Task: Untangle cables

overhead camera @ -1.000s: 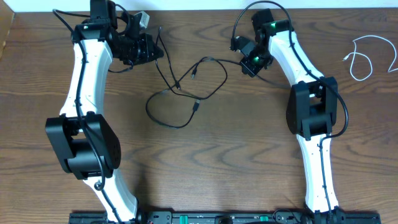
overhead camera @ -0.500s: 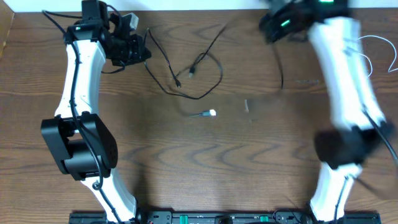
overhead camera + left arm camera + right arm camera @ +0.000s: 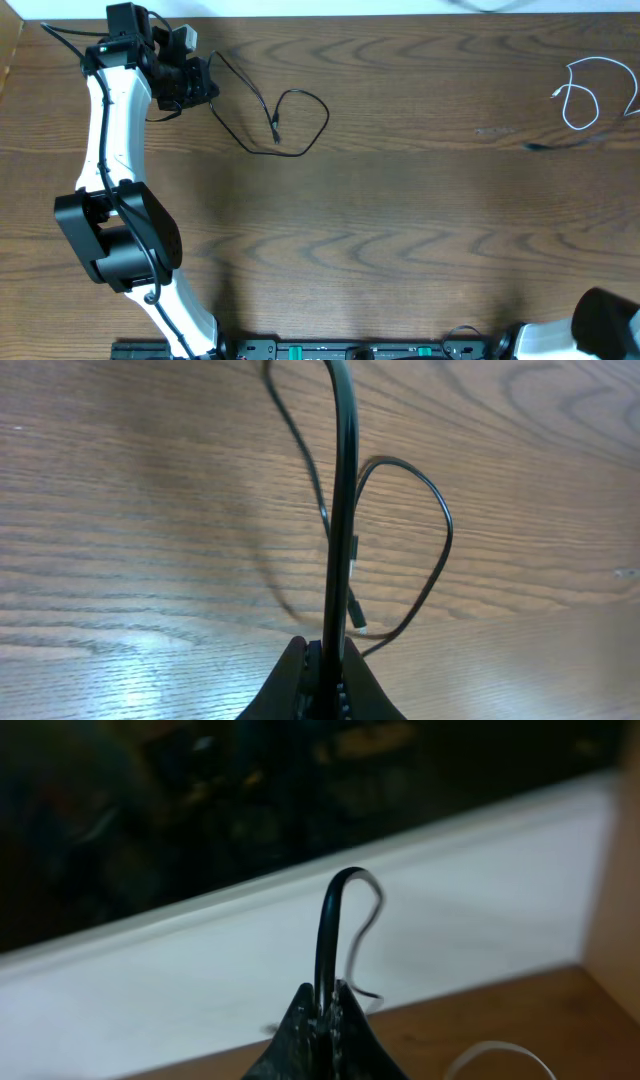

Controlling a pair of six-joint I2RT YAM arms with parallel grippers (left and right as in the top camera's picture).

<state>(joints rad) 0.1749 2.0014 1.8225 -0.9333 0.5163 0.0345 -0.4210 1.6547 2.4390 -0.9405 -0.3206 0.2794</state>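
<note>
My left gripper (image 3: 197, 82) at the table's far left is shut on the black cable (image 3: 300, 125). The cable runs right from it into one loose loop on the wood, with a plug end (image 3: 277, 135) inside. In the left wrist view the black cable (image 3: 345, 510) rises from my shut left gripper (image 3: 330, 655). The white cable (image 3: 585, 95) lies coiled at the far right edge, apart. My right gripper (image 3: 325, 1005) is out of the overhead view. It is shut on a short black cord (image 3: 325, 935) held in the air before a white wall, with the white cable (image 3: 495, 1044) below it.
Only the right arm's base (image 3: 605, 318) shows, at the bottom right corner. A faint dark blur (image 3: 540, 147) lies on the wood near the right. The table's back edge meets a white wall (image 3: 200, 970).
The right arm swung up and out of the overhead view with a black cord in its jaws. The left gripper moved left, dragging the black cable. The tangle has shrunk to one loop.
</note>
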